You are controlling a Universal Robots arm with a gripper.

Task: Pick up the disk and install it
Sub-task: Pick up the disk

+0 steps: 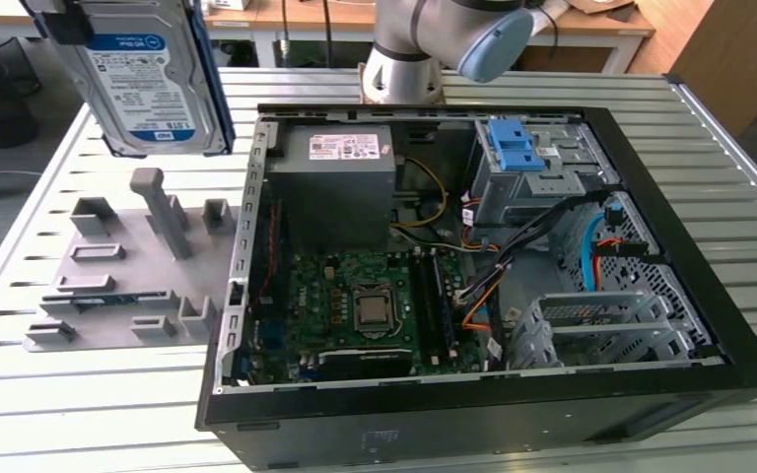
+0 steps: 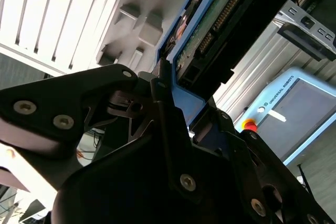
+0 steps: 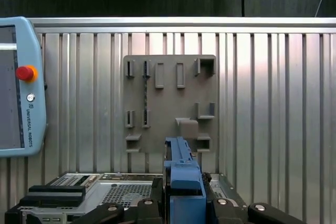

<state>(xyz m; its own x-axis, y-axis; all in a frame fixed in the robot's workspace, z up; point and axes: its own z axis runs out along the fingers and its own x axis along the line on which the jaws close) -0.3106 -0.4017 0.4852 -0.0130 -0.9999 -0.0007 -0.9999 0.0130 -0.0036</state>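
The disk [image 1: 149, 79], a silver drive with a blue-and-white label in a blue carrier, hangs tilted in the air at the exterior view's upper left. It is above the grey holder plate [image 1: 115, 266] and to the left of the open computer case [image 1: 694, 296]. My gripper [image 2: 176, 95] is shut on it, with black fingers [image 2: 105, 85] pressed against the blue carrier edge. In the second wrist view the disk [image 2: 210, 30] shows its circuit board and connector. In the first wrist view the carrier's blue edge [image 3: 184, 174] stands up between the fingers of my gripper [image 3: 185, 205], above the holder plate [image 3: 170, 103].
The case lies open on a slatted metal table [image 1: 76, 404], with a grey power supply [image 1: 339, 177], motherboard [image 1: 366, 305] and a blue-latched drive cage [image 1: 526, 153] inside. The arm's base [image 1: 402, 64] stands behind the case. A teach pendant [image 3: 16, 87] lies on the table.
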